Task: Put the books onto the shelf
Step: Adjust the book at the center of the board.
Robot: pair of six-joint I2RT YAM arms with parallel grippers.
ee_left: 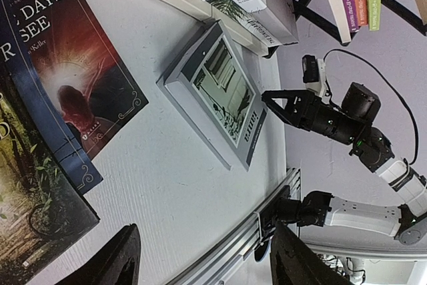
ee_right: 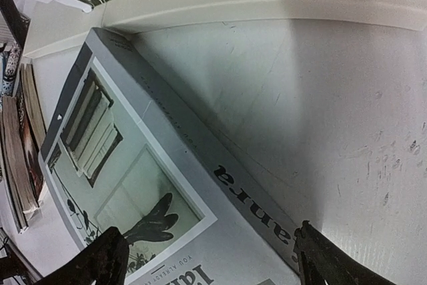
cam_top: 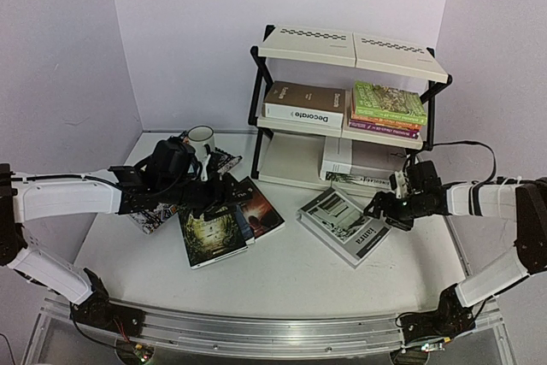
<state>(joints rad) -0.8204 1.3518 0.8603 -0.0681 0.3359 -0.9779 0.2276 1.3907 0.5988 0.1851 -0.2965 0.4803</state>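
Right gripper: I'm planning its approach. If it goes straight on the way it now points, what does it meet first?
Most likely the grey-white book lying flat on the table; the open right gripper points at its near edge. Exact gap unclear.

I see the shelf [cam_top: 342,44] upright at the back, cream panels, black frame; its middle tier holds the brown Decorate book [cam_top: 303,102] and a green-topped stack [cam_top: 389,107], lying flat; the palm-leaf book [cam_top: 359,173] sits on the bottom tier; the grey-white book [cam_top: 344,224] and dark novels [cam_top: 224,224] lie on the table [cam_top: 291,288].
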